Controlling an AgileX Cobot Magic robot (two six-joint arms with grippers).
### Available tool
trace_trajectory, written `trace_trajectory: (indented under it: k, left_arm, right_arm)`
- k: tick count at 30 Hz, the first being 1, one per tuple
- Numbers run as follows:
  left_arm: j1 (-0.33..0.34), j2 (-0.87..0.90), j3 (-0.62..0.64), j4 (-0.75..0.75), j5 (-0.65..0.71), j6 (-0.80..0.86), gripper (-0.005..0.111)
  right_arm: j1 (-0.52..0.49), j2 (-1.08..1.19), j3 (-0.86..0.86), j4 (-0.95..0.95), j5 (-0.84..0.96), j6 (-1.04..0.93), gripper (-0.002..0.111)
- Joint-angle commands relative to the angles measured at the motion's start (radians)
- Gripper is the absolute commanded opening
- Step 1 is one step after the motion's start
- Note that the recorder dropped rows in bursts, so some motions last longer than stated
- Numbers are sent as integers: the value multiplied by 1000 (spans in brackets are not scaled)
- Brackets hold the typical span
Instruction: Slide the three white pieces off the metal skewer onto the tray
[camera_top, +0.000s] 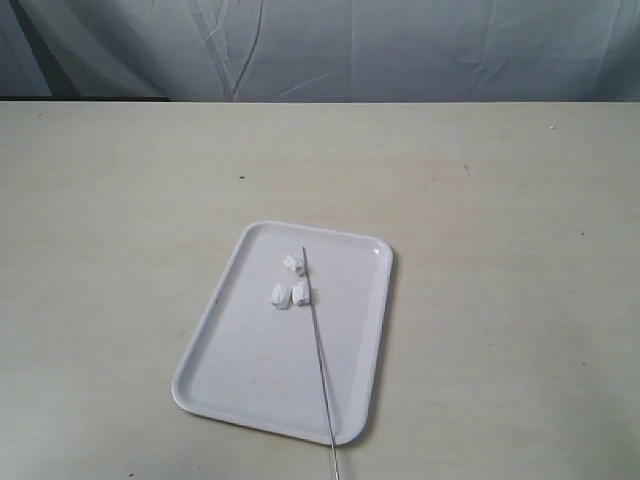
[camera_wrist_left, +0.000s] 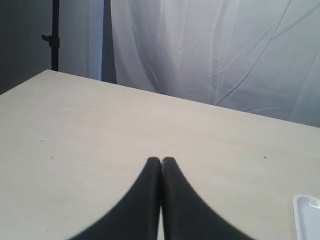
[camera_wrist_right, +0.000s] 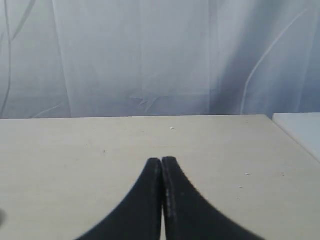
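Beige tabletop (camera_top: 500, 200) carries white tray (camera_top: 250, 370); wrinkled pale curtain (camera_top: 400, 50) hangs behind.

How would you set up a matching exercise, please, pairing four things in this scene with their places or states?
1 white pieces
2 metal skewer
3 tray
4 left gripper

A jaws shut, empty
B flat on the beige table
C clustered on the tray's far half
D pokes past the tray's near rim

Pairs: 1-C, 2-D, 3-B, 4-A
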Motion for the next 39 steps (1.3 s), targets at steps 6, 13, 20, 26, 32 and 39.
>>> trace_trajectory:
  k: [6, 13, 20, 26, 32, 39]
  left_arm:
    - [3, -5, 140, 0, -111, 23, 0]
    - [3, -5, 140, 0, -143, 56, 0]
    - [1, -5, 140, -11, -145, 56, 0]
    - [-75, -5, 140, -21, -151, 58, 0]
    - [-108, -5, 140, -30, -151, 154, 0]
    - [-108, -5, 140, -36, -151, 157, 0]
  right_arm:
    - [-4, -6, 5, 7, 92, -17, -1]
    - [59, -6, 5, 142, 209, -116, -1]
    - [77, -6, 5, 354, 204, -389, -1]
    - [77, -6, 5, 542, 196, -587, -1]
    - [64, -58, 5, 552, 200, -594, -1]
    - [53, -77, 5, 558, 200, -596, -1]
